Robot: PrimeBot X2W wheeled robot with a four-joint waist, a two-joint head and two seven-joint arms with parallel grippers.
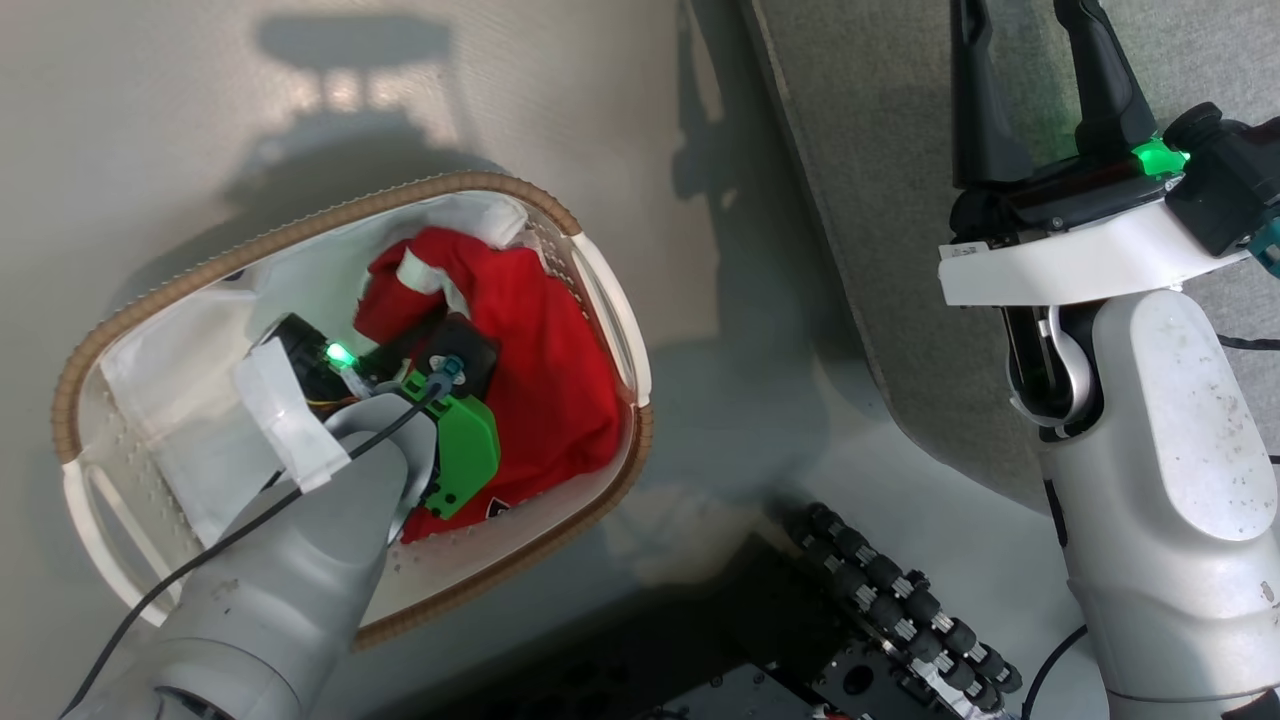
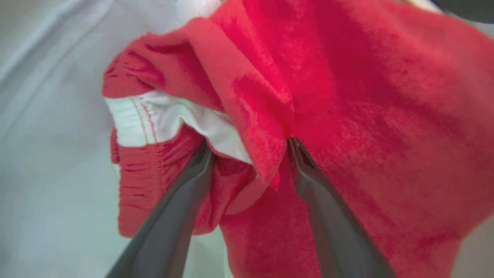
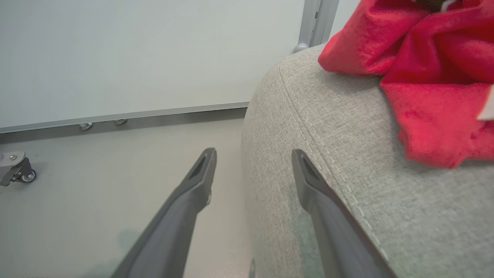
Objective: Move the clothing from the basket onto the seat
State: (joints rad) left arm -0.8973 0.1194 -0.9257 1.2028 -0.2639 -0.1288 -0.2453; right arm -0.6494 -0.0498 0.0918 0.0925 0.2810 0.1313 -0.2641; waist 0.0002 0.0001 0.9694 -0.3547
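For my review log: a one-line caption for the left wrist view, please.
Left claw, open, straddles a fold of the red garment beside its white trim.

Basket sitting on grey floor. Red clothing lying bunched inside basket, toward its right end, white trim showing at far side of heap. White liner sheet lining basket's left half. Left gripper reaching down into basket, meeting clothing; fingers hiding under wrist housing. Right gripper hovering well right of basket, over grey seat, fingers standing apart and holding nothing. Black ribbed cable chain lying on floor, lower right of basket.
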